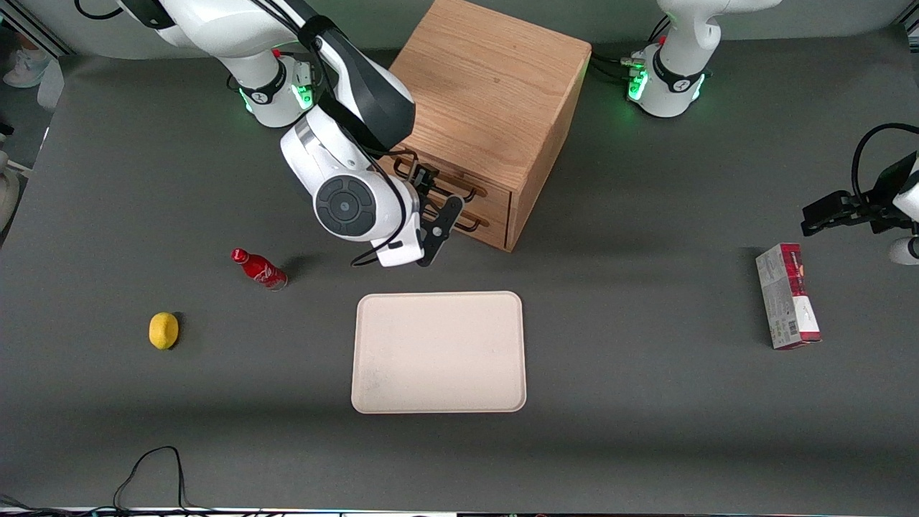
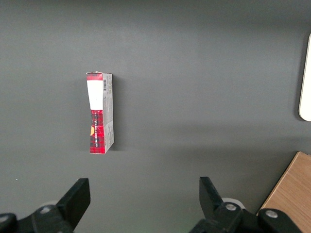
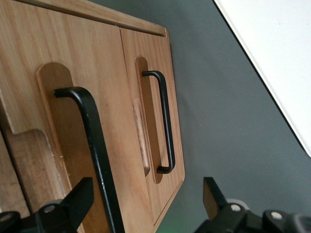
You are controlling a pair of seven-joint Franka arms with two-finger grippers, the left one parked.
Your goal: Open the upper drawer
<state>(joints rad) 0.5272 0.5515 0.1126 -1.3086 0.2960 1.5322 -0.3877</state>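
Presently, upper drawer (image 1: 459,185): topmost of two in the oak cabinet (image 1: 488,93), light wood front, thin black wire handle (image 3: 95,145); front sits flush with the cabinet face, shut, directly ahead of the gripper (image 1: 438,208). Gripper: black two-finger type on the working arm, held level with the drawer fronts, just in front of them; fingers spread wide apart, nothing between them; in the wrist view the upper handle runs close by one fingertip (image 3: 80,196), contact not discernible. Bottom drawer (image 1: 470,222): directly below the upper one, identical front, own wire handle (image 3: 164,121), likewise shut. Tray (image 1: 439,352): cream, rectangular, rounded corners, flat on the grey table (image 1: 646,431), nearer the front camera than the gripper. Bottle (image 1: 258,268): small, red, standing upright, beside the gripper toward the working arm's end. Lemon (image 1: 164,330): yellow, farther out the same way. Carton (image 1: 787,296): red and grey, lying flat, well apart toward the parked arm's end.
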